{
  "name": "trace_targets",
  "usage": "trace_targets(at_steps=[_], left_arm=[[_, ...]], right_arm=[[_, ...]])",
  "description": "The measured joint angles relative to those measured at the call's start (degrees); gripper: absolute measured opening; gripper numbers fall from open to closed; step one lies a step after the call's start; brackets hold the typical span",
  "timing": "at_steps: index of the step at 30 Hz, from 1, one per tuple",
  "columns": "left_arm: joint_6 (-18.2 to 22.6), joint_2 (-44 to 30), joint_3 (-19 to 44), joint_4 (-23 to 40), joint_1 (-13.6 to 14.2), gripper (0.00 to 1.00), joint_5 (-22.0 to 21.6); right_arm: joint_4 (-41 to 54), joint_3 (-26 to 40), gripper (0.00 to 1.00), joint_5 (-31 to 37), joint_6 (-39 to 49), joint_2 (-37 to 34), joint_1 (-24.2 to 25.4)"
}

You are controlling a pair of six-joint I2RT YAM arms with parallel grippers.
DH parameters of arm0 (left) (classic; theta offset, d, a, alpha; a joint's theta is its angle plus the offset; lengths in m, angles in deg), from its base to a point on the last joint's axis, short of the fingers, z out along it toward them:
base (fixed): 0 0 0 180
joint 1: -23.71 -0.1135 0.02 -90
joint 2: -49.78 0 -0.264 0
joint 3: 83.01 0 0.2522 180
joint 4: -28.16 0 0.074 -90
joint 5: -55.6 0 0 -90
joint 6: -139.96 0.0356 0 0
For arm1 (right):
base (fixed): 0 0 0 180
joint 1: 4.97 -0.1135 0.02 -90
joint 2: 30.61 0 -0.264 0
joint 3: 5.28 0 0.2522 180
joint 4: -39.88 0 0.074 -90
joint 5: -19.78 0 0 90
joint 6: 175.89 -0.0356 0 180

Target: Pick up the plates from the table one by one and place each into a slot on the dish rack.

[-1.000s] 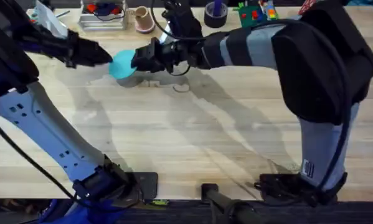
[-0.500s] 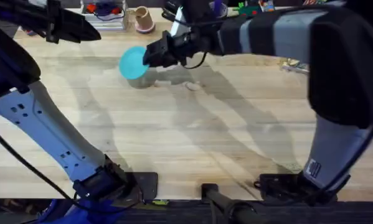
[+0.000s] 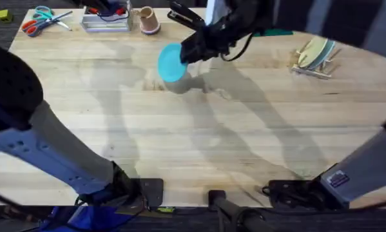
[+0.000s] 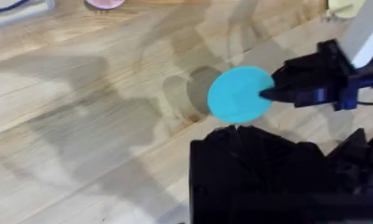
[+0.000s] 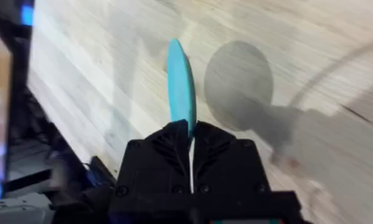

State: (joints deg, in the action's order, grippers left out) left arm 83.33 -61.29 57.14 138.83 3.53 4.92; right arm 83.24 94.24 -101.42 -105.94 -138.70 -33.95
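Butcher-block planks of the table (image 3: 199,142) run wide and pale under both arms. Near its far right edge stands the dish rack (image 3: 314,63) with a pale plate between its dowels. Toward the far middle, the right gripper (image 3: 187,54) pinches the rim of the turquoise plate (image 3: 171,62), holding it on edge above the wood, its round shadow below; whether the left gripper (image 4: 261,155) is open or closed I cannot tell.
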Motion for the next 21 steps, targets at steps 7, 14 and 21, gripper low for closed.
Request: trace_targets(at_steps=[7, 14, 21], left_arm=[[-3.4, 7.7, 0.0, 0.0, 6.0, 0.039, -5.4], [-7.2, 15.8, 0.0, 0.0, 9.7, 0.038, -9.4], [-10.8, 22.8, -0.3, 0.0, 11.5, 0.038, -12.8]], right_arm=[[8.9, 0.0, 0.029, 5.8, 7.2, 7.9, 3.0], [17.5, 0.0, 0.029, 13.1, 11.7, 15.1, 6.1], [22.4, 0.0, 0.029, 18.2, 14.1, 21.9, 9.1]])
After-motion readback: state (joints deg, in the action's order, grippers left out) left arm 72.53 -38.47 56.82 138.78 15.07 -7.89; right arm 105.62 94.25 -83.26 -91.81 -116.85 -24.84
